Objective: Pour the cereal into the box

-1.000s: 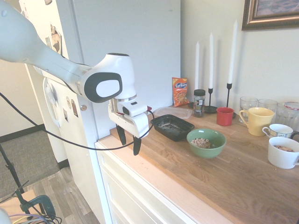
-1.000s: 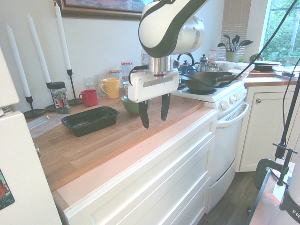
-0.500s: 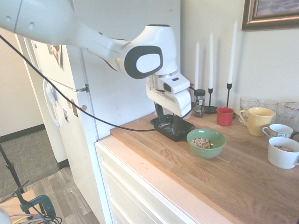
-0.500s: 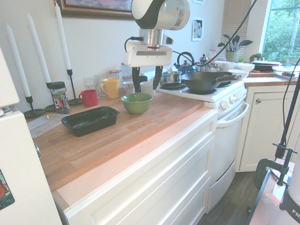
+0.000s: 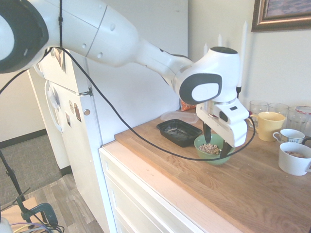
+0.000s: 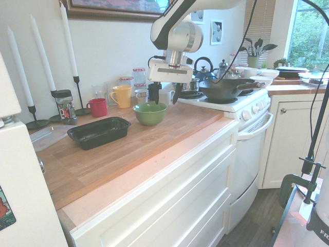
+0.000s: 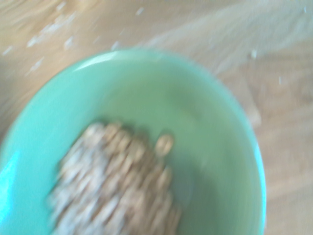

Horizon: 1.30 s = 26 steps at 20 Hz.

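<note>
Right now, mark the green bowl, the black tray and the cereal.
round green bowl (image 6: 149, 116): second exterior view, on its outer wall.
shallow black plastic tray (image 5: 187, 139): first exterior view, on its near rim.
tan ring-shaped cereal (image 7: 117, 191): wrist view, on the middle of the heap.

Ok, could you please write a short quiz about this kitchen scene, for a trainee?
1. True or false: the tan ring-shaped cereal lies in the round green bowl.
2. The shallow black plastic tray is: A) on the wooden counter, B) on the stove, C) held by the tool.
3. Fill in: the tool is ___ and holds nothing.

Key: 1 true; 2 A; 3 open.
</note>
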Available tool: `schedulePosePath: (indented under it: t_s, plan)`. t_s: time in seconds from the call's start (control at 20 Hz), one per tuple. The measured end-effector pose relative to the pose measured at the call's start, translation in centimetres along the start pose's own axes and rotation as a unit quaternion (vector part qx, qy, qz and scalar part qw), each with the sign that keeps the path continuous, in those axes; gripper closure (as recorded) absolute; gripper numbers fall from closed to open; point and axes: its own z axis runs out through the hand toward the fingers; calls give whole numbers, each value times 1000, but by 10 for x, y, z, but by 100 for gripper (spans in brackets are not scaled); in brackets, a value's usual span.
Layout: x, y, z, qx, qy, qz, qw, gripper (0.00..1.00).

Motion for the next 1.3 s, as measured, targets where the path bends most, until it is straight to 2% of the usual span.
schedulePosePath:
  t_s: [0.2,0.25,1.3]
  plan:
    - [15,1,38,-10,-7,13,1000,0]
    - [16,1,44,-11,-7,12,1000,100]
    - [8,-8,53,-11,-8,4,1000,100]
